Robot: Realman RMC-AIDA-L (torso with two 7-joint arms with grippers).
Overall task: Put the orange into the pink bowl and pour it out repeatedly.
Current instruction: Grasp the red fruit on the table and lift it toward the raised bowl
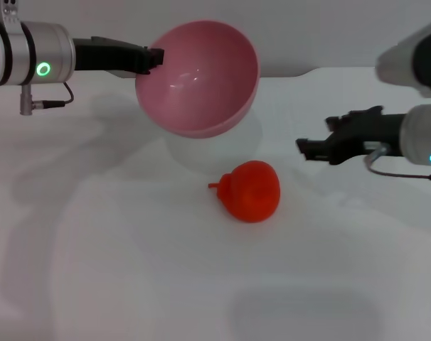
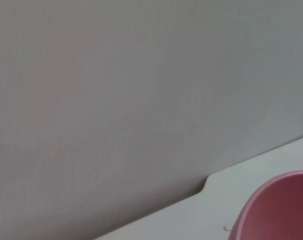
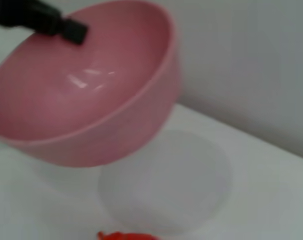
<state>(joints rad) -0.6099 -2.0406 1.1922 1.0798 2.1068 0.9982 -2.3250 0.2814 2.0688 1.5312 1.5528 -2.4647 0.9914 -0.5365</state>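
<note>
Head view: scene seen from above, facing forward and down.
Right wrist view: close on pink bowl (image 3: 86, 95).
Shared: bowl rim at 12 o'clock.

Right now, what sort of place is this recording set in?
Probably a lab test bench: a bare white table against a plain wall, holding only a toy orange, with the left gripper lifting a pink bowl.
</note>
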